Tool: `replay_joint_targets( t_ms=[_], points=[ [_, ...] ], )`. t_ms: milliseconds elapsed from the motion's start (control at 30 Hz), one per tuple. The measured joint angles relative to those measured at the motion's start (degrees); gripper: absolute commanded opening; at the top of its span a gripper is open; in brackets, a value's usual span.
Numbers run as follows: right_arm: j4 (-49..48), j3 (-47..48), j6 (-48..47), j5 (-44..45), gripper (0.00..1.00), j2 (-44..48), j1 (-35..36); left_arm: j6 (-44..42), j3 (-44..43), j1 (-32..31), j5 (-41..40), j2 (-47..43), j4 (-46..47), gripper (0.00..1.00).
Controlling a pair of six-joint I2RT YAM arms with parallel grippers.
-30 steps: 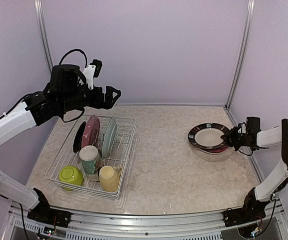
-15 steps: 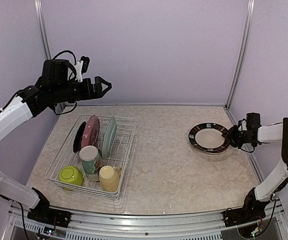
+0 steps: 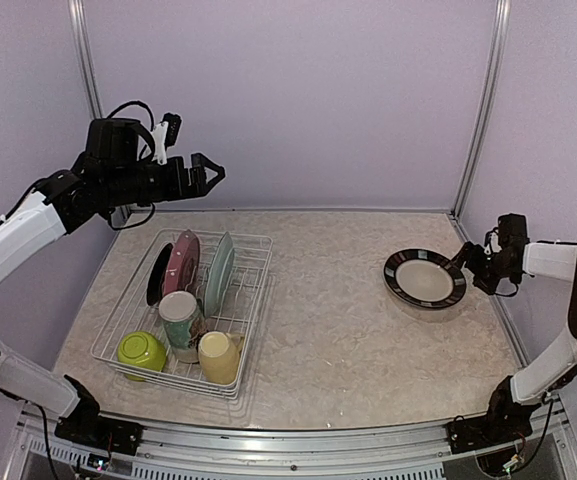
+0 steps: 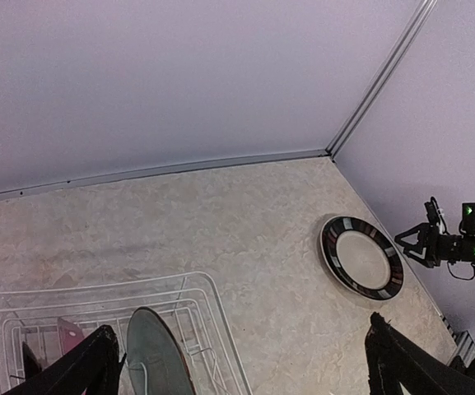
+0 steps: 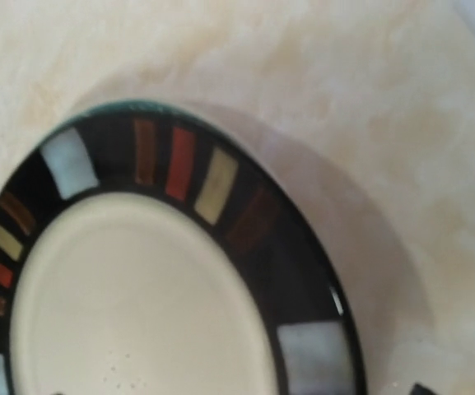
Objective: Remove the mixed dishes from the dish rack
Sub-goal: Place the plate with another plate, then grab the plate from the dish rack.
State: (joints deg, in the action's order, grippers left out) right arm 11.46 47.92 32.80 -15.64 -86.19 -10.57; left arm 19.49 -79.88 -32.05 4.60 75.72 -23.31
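left pincer spread wide, high over dish rack | right pincer released, beside striped-rim plate on table

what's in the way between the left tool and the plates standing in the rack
Nothing visible. The left tool hangs open, high over the dish rack at its far end, with only air down to the green plate and pink plate standing in their slots.
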Motion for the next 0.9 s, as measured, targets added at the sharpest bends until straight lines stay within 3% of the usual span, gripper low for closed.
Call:
replay_joint_targets(
  t_ms=[367,600,900],
  points=[
    [5.8,0.3,-2.8,4.8,0.91,8.9,2.9,6.8,-3.2,-11.7,-14.6,6.2,-5.3,0.99],
    [7.9,0.7,-2.2,6.3,0.90,10.0,10.9,10.3,-6.4,-12.0,-20.1,9.9,-10.6,0.99],
    [9.5,6.6,-0.2,8.4,0.89,9.2,18.4,12.9,-5.2,-9.3,-17.8,11.0,-15.6,0.99]
  ],
)
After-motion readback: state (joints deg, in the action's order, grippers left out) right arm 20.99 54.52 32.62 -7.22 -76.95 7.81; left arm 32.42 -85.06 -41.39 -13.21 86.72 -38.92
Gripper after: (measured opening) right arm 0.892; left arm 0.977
